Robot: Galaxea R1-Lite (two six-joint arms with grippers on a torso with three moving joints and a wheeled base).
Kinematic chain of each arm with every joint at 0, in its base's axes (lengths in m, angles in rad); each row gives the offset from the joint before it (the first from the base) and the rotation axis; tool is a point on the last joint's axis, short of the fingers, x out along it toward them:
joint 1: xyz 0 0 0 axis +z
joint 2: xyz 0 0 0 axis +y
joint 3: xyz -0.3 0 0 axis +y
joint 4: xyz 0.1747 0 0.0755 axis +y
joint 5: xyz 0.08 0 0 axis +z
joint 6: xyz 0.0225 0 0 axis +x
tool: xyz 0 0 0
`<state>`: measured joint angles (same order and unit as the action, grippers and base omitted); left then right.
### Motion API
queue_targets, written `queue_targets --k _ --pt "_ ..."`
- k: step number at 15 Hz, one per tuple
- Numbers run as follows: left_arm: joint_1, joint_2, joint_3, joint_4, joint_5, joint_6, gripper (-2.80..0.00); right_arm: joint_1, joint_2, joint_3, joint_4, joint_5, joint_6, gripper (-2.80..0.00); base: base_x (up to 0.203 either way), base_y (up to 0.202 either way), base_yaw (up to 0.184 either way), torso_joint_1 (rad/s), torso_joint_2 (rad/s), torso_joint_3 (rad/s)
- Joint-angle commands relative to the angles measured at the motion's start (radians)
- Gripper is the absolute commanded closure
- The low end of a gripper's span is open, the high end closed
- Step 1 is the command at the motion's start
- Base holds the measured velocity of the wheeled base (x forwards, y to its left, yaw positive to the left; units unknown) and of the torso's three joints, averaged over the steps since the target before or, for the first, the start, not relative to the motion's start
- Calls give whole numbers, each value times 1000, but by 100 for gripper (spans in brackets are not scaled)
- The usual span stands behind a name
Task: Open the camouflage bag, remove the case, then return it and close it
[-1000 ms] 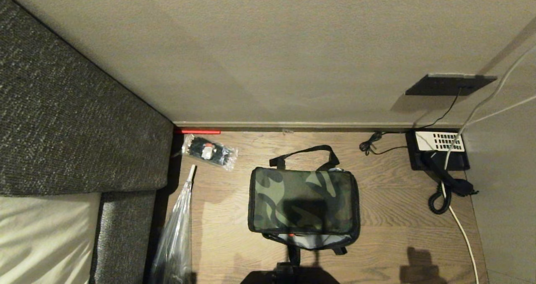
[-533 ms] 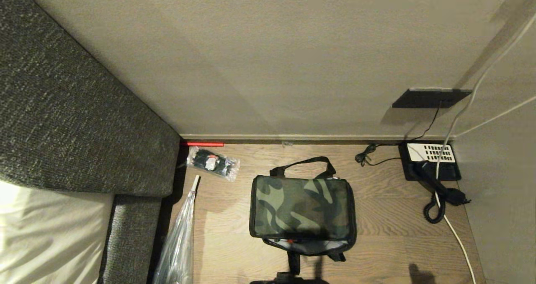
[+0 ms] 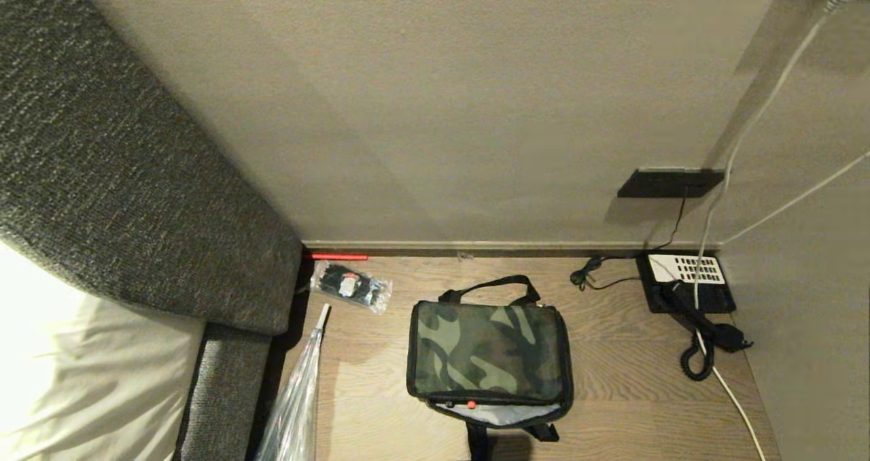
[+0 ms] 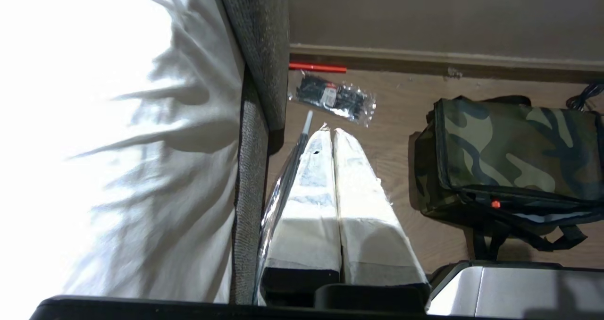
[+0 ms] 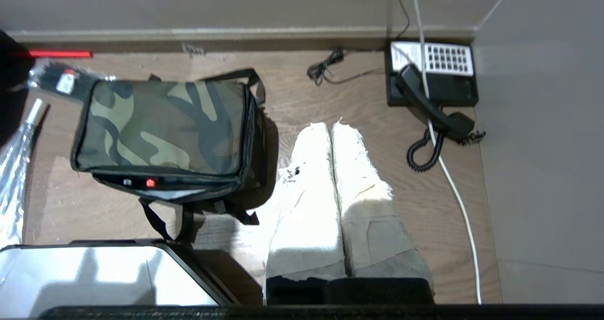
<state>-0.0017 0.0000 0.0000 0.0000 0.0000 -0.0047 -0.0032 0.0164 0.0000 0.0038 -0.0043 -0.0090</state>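
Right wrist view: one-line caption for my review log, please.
Right gripper shut and empty above the wooden floor, between the closed camouflage bag and a black phone.

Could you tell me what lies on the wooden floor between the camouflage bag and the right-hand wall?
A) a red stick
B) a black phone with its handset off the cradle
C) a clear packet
B: the black phone sits right of the camouflage bag, handset lying off it.

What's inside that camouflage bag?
The camouflage bag is closed. Only a grey strip of lining and a small red mark show at its near edge; whatever it holds is covered by the lid.
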Motion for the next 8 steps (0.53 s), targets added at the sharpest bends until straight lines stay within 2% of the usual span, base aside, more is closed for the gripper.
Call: queue_targets --k 1,8 --pt "0 0 0 -2 0 0 0 0 2 2 1 0 0 0 0 0 0 2 7 201" --pt "0 0 0 -2 0 0 0 0 2 2 -1 0 -1 0 0 0 0 2 -1 207"
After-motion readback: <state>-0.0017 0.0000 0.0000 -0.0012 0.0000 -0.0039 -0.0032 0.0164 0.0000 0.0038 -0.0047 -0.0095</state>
